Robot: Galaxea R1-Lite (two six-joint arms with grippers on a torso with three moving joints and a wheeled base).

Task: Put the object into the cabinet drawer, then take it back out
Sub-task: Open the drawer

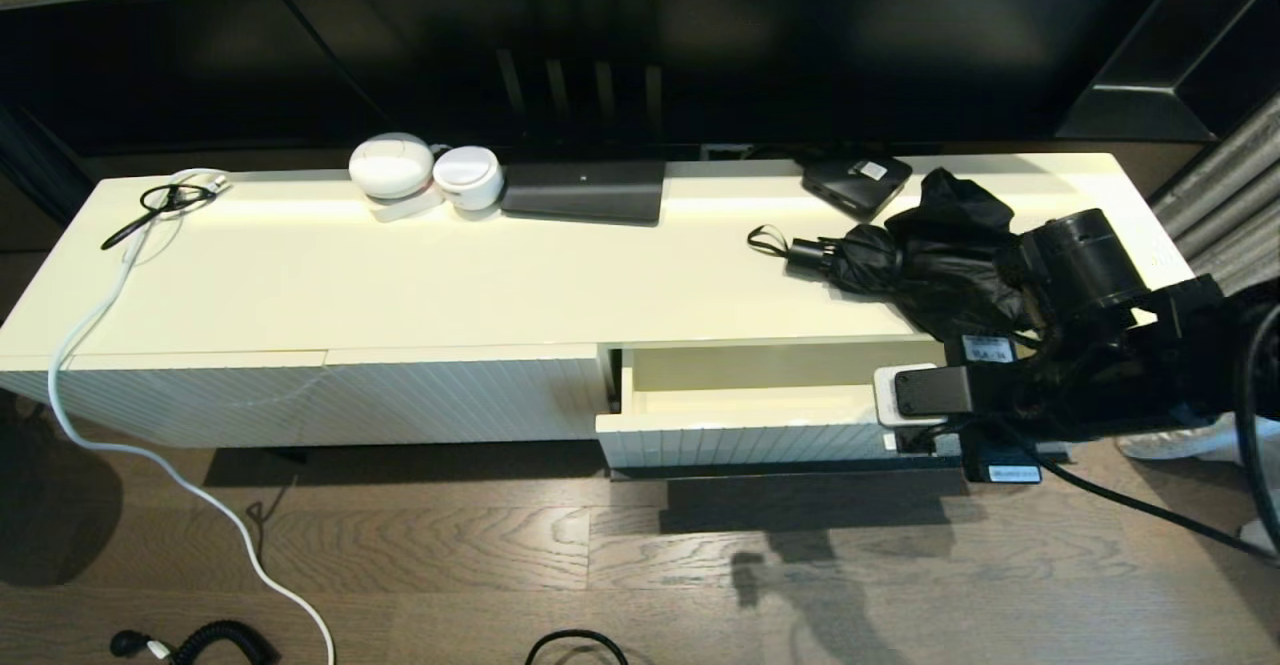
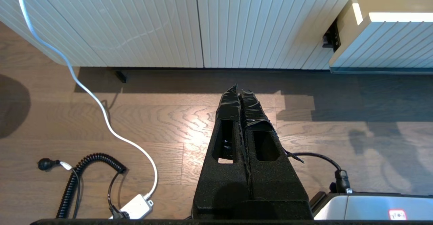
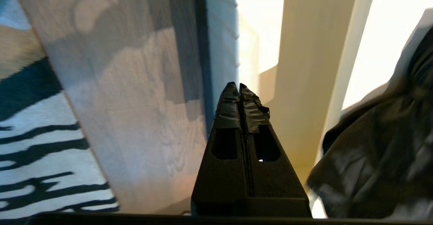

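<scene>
While the umbrella [image 1: 920, 260] lies on the cabinet top, drawer [image 1: 740, 415] open: my right gripper [image 3: 239, 88], pinched shut and empty, must spread, then grasp it.

Warm light falls from above onto the cabinet top [image 1: 400, 275], leaving a bright glare band along its back edge, while the wall behind stays nearly black. Hard-edged shadows lie on the wood floor [image 1: 640, 565] under the cabinet's front edge and below the open drawer [image 1: 740, 415]. In the right wrist view the cabinet surfaces burn out to white and the nearby umbrella [image 3: 379, 150] fabric is soft and out of focus
</scene>
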